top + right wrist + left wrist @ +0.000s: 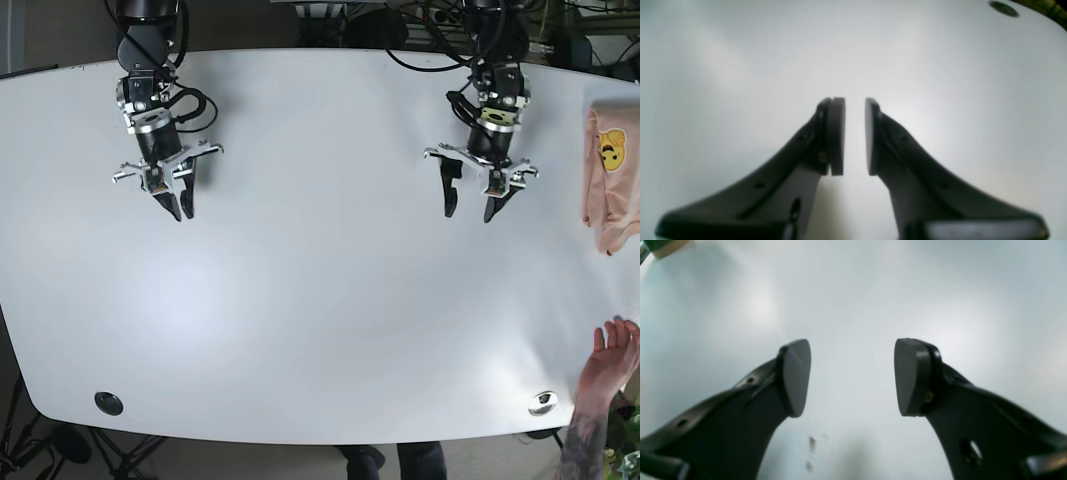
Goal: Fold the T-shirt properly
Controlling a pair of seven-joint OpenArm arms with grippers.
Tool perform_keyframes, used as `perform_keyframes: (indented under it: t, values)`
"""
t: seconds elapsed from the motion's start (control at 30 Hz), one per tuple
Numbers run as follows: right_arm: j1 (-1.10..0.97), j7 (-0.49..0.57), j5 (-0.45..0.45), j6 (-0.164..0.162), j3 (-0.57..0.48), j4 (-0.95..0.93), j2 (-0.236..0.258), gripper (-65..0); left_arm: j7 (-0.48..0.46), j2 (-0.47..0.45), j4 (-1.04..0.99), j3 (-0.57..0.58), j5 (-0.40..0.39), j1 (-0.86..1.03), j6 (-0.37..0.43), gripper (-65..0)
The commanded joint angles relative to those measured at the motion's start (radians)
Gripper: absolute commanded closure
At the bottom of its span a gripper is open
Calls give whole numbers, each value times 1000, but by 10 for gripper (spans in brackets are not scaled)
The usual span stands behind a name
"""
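While both arms hang over the big white rounded table [300, 300], neither one is touching anything, so nothing's being gripped at this moment. The left gripper [469, 207], black with two curved fingers, sits on the right side of the base view, and its jaws are spread wide apart; the left wrist view shows its flat dark pads [796, 376] with a big stretch of bare tabletop between them. The right gripper [179, 209], over on the left of the base view, has its jaws much closer together, just a narrow slit of table showing between the pads [836, 136], but they aren't touching each other.

The peach-pink T-shirt with a yellow smiley face print [611, 180] is lying bunched at the far right edge of the table, partly cut off by the frame, well apart from both grippers. It's nearer the left one.

Also, a person's tattooed hand [612, 358] is resting at the table's bottom right corner, near a small round silver fitting [542, 402]. A dark round one [108, 403] sits at the bottom left.
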Motion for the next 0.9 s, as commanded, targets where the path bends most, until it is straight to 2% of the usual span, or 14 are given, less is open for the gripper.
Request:
perform_keyframes:
  t: [0.0,0.2,0.37,0.47,0.63,0.87]
  values:
    - [-26,67,20,-17,4,16,36,-97,-27,21,60,-1,-7,32,2,-367]
    - [-130,86,20,-20,4,24,42,-97,-27,46,126,48,-8,177,2,-367]
    - [-222,145,121,-17,4,30,46,-98,-29,49,154,70,-16,306,3,-365]
    - [-281,149,161,-20,0,58,77,-98,-29,55,171,70,-16,374,3,-365]
    - [-400,149,214,-18,0,118,85,-98,-27,87,226,61,-16,486,3,-365]
    - [-588,149,217,-18,-2,176,82,-97,-27,125,312,64,-16,659,3,-365]
